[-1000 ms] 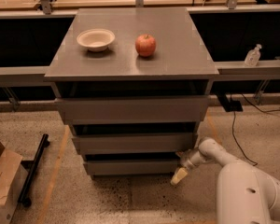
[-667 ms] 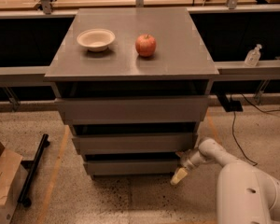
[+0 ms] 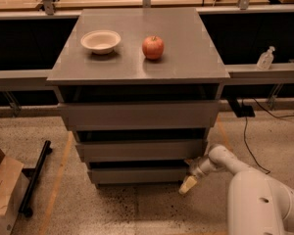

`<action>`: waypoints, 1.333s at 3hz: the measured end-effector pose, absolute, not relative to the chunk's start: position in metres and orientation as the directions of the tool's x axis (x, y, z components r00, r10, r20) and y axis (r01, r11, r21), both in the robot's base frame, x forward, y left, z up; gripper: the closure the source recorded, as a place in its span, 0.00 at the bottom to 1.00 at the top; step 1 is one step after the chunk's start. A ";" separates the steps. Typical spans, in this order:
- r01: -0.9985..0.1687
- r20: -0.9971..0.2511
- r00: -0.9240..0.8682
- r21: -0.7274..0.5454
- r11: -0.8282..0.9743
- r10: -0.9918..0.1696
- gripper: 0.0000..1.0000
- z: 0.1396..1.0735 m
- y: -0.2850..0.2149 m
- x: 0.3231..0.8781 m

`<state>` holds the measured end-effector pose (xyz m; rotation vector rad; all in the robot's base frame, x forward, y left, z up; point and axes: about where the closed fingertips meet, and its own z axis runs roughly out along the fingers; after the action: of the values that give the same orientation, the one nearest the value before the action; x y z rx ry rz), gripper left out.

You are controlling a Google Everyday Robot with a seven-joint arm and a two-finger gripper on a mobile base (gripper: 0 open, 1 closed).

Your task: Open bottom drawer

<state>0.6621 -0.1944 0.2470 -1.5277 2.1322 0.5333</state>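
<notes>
Gripper (image 3: 189,182) low, beneath front-right corner of tabletop (image 3: 186,58), beside right end of bottom drawer (image 3: 137,175); spread or closed, cannot tell. Advice: catch the front's top lip, pull straight out.

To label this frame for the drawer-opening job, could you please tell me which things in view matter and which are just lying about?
Job: bottom drawer; gripper, by that drawer's right end, near the floor.
Lying about: bowl and apple on the cabinet top; bottle; cardboard box.
</notes>
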 end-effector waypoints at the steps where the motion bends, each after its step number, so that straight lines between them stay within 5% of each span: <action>1: -0.950 -0.573 -0.277 0.045 0.308 -0.772 0.18 0.247 -0.194 0.662; 2: -0.950 -0.573 -0.277 0.045 0.308 -0.772 0.16 0.247 -0.194 0.662; 3: -0.943 -0.594 -0.309 0.088 0.322 -0.743 0.00 0.210 -0.186 0.668; 4: -0.931 -0.617 -0.347 0.136 0.339 -0.706 0.00 0.170 -0.175 0.671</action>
<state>0.6711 -0.1754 0.1702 -1.4340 2.1550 0.6633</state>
